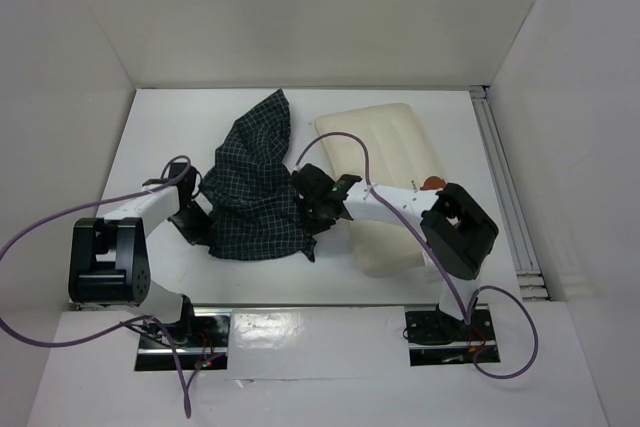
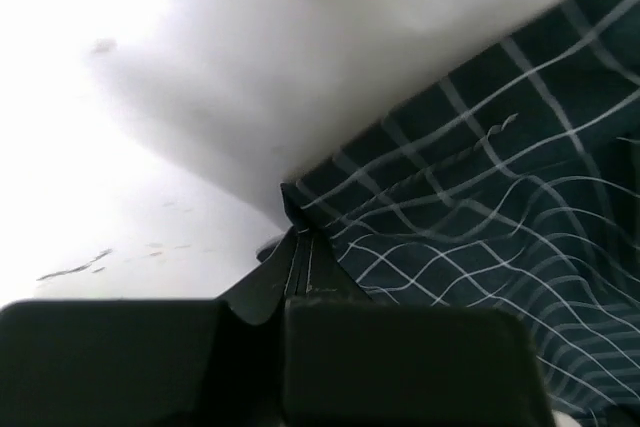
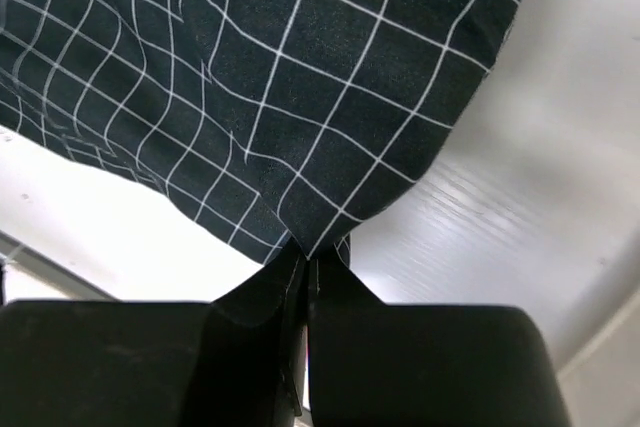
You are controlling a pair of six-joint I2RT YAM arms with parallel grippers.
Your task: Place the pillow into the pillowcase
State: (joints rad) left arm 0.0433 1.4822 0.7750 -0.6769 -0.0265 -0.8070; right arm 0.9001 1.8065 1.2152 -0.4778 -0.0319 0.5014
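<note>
The dark checked pillowcase [image 1: 255,185] is bunched and lifted in the middle of the table, narrowing to a point at the far end. My left gripper [image 1: 203,213] is shut on its left edge; the left wrist view shows the pillowcase [image 2: 480,217] pinched at the closed fingertips [image 2: 297,230]. My right gripper [image 1: 303,194] is shut on the right edge, where the pillowcase [image 3: 300,97] hangs from the closed tips [image 3: 305,250]. The cream pillow [image 1: 375,147] lies flat at the right, partly under my right arm.
White walls enclose the table [image 1: 160,137] on three sides. A metal rail [image 1: 505,187] runs along the right edge. Purple cables [image 1: 50,227] loop from both arms near the front.
</note>
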